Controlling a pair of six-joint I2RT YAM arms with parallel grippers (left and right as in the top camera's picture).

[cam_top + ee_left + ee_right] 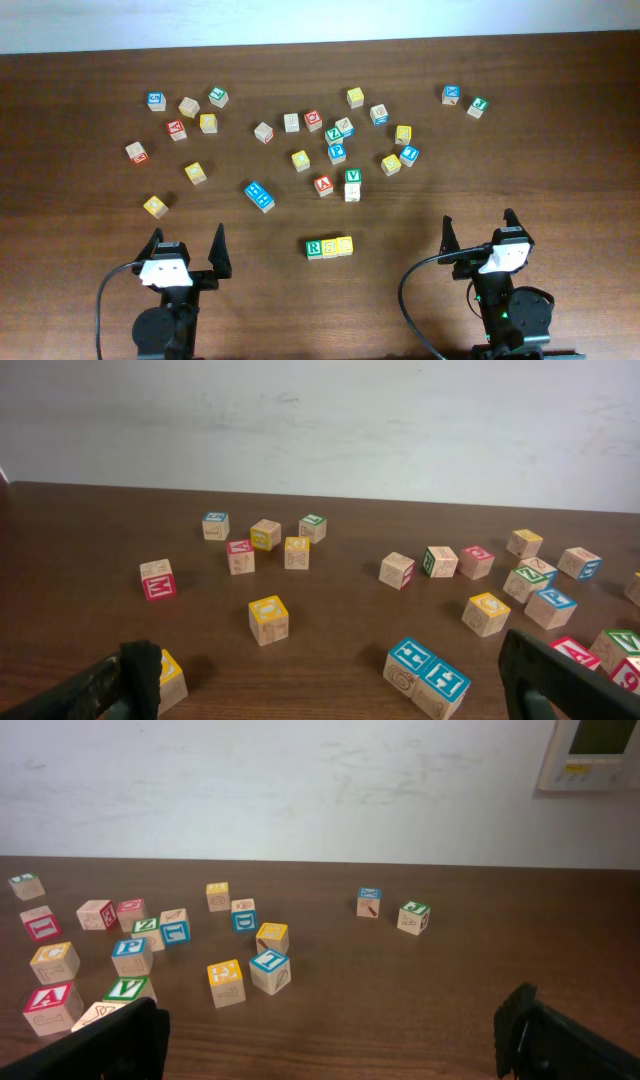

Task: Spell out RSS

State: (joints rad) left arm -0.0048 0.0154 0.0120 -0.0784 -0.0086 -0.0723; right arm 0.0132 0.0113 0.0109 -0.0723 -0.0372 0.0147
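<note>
**Handling note.** The word looks laid out already, so the step in hand is likely a check and a stand-off. Hold both pincers back from the row. If a cube needs squaring, push lightly from an outer end.

**Left pincer** [187, 235]: jaws wide, empty; nearer than the V cube [353, 176], well to its left.

**RSS row:** R cube [314, 248], first S cube [330, 247], second S cube [345, 245]. They touch side by side on the tabletop [560, 180], just nearer than the V cube. The row lies between the pincers, well apart from each. The yellow letters are too small to read surely.

**Right pincer** [478, 222]: jaws wide, empty; nearer than the V cube, to its right.
</note>
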